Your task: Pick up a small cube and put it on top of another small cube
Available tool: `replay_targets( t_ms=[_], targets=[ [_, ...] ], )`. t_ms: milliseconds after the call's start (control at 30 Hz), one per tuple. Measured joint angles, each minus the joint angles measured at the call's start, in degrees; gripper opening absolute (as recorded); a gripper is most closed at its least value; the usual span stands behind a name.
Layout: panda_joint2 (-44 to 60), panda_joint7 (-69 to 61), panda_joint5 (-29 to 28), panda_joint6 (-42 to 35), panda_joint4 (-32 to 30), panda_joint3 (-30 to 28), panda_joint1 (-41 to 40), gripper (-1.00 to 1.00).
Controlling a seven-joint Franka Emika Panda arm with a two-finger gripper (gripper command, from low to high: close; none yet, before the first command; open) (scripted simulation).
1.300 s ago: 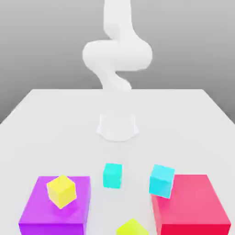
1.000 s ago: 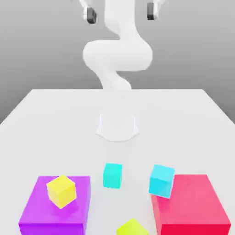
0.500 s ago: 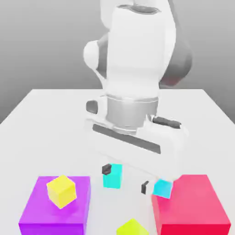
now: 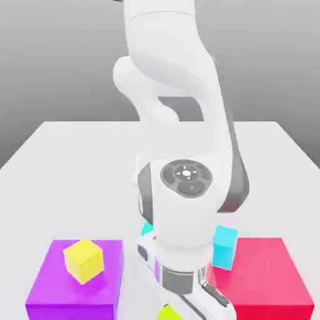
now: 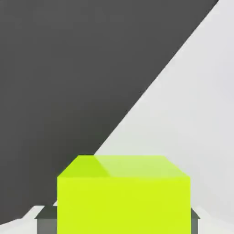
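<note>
lime cube [image 5: 123, 205] is in the claw, here's what could bite

so the gripper [image 5: 122, 222] is closed in to about the cube's own width, a finger against each of two opposite sides. the cube is down at the bottom edge of the exterior view, between the purple block [image 4: 44, 284] and the red block [image 4: 269, 278]. can't tell if it's off the table [image 4: 81, 187] at all.

grip looks square to me, but if the squeeze is weak or low on the faces, it could slip or tilt on the way up. lifting too little before heading over is the other one: the lime cube could clip the turquoise cube [image 4: 147, 229] and shove it. that target is mostly behind the arm [image 4: 181, 219] in the exterior view, so lining up is guessy, and an off-centre drop would probably topple the stack.

also watch the sky-cyan cube [image 4: 225, 247] by the red block, on the exterior view's right of the arm. a wide wrist swing might knock it. yellow cube [image 4: 84, 259] on the purple block seems well out of the way.
</note>
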Motion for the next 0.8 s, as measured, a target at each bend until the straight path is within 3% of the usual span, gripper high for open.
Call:
replay_targets(
  t_ms=[200,500,800],
  targets=[
    [-9.5,-2.3,3.1,-6.9,-2.7,2.6,-2.1,-1.0],
    [-27.7,-8.9,10.8,-8.4,-19.3,4.3,-4.3,-1.0],
    [-45.7,-13.7,15.9,-8.6,-36.9,1.7,-3.7,-1.0]
  ],
)
